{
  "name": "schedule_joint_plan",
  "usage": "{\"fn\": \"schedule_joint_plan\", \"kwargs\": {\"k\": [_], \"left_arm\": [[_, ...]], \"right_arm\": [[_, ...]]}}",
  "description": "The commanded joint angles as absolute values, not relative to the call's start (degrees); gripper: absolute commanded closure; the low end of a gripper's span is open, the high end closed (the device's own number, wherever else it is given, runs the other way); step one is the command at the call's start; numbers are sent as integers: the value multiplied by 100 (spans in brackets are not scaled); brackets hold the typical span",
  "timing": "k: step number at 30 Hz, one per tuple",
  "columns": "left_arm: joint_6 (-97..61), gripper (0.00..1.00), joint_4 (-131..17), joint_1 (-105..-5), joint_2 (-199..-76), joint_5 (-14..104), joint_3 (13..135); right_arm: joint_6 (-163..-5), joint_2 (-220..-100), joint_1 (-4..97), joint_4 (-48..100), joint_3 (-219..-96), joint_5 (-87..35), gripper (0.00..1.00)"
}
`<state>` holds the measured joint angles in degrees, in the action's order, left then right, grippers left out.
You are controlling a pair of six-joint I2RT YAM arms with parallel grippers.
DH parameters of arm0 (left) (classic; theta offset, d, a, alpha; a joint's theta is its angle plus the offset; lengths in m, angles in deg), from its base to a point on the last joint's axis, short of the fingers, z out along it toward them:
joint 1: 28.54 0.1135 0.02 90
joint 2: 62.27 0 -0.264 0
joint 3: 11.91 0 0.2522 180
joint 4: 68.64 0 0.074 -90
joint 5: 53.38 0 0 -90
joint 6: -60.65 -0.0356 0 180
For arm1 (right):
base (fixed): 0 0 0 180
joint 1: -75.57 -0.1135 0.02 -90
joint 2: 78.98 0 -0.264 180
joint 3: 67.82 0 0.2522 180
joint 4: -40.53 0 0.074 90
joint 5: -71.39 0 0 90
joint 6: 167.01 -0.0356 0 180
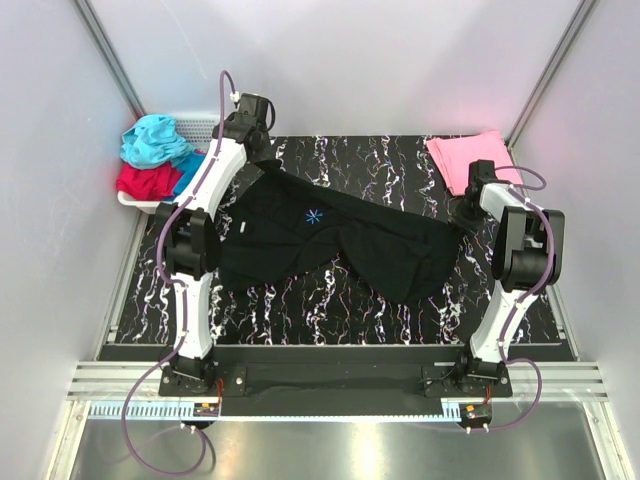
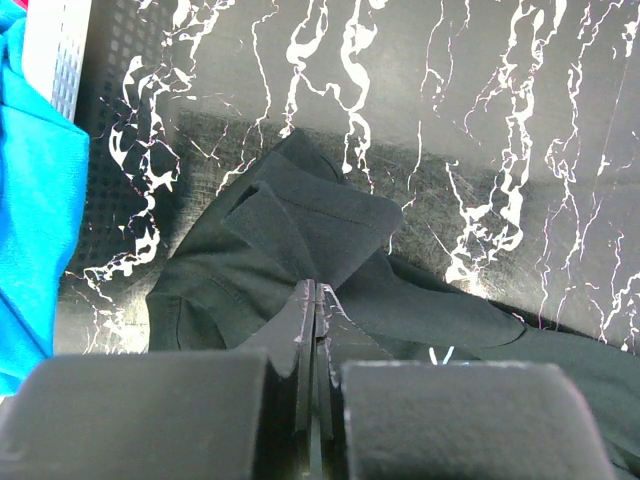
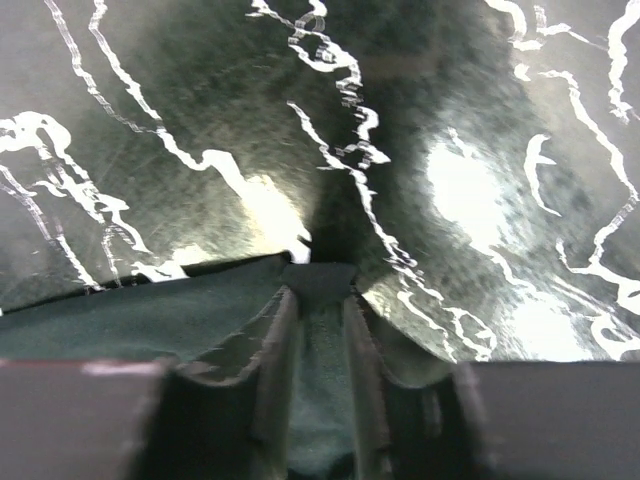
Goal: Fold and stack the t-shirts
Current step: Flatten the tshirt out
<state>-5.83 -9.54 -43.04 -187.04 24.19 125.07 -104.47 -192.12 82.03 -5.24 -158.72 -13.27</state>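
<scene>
The large black t-shirt (image 1: 350, 240), with its light-blue starburst mark (image 1: 313, 217), lies stretched across the table between both arms. My left gripper (image 1: 258, 160) is at its back-left corner. In the left wrist view its jaws (image 2: 315, 292) are pressed together on a bunched fold of the black t-shirt (image 2: 300, 220). My right gripper (image 1: 465, 208) is down at the shirt's right end. There its fingers (image 3: 318, 290) stand partly apart, with a strip of the shirt's edge (image 3: 120, 320) between them. A folded pink t-shirt (image 1: 465, 160) lies at the back right.
The white lattice basket (image 1: 200, 125) stands at the back left, holding a teal t-shirt (image 1: 155, 140), a red one (image 1: 145, 182) and a blue one (image 1: 190, 170). In the left wrist view, the basket (image 2: 60, 50) and teal cloth (image 2: 40, 200) sit just left of my left gripper. Walls enclose the table.
</scene>
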Motion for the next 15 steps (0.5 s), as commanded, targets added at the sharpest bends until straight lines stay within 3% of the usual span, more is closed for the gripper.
{"fn": "schedule_joint_plan", "kwargs": {"k": [1,7,15], "left_arm": [[-571,100,-1138,-4260,-18681,2369,12701],[-536,100,-1146,-4269,-18611,2457,12552],[-265,100,-1120,-4409,-17708,2686,11403]], "right_arm": [[-10531,-19596,8173,-487,-15840,-1720,73],[-10531,-19535,8173,-513,-15892,-1668,100],[-10470,-19043,8129,-698,-16033,-1343,100]]}}
